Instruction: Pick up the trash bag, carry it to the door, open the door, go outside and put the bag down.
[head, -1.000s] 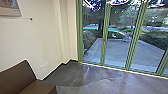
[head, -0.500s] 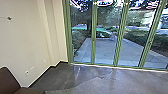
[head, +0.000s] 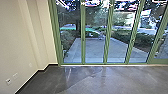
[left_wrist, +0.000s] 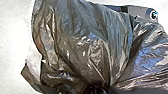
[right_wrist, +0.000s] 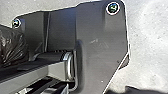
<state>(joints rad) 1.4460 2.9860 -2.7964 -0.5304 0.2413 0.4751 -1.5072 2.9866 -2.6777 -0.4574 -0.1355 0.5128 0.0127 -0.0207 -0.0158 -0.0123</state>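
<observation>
Trash bag (left_wrist: 75, 45): dark, glossy, strongly wrinkled, spread large before the left wrist camera, its folds drawing together into a narrow gather. It overlaps part of the robot's base plate; whether it touches the plate cannot be told. A portion of the same dark plastic appears in the right wrist view, near the jointed bar. Left end effector: state cannot be told, so a grasp on the bag is unconfirmed. Right end effector: state likewise cannot be told. Head view: robot indoors, facing a row of tall glass panels (head: 94, 50) in green frames (head: 106, 45). Gray floor (head: 112, 80), mottled and slightly shiny, runs up to them. Cream wall (head: 15, 40) on the left, with a dark baseboard (head: 27, 81) and an outlet (head: 8, 81) low down. Through the glass: pale paving (head: 93, 48), bordered by shrubs (head: 122, 35), with trees behind.
</observation>
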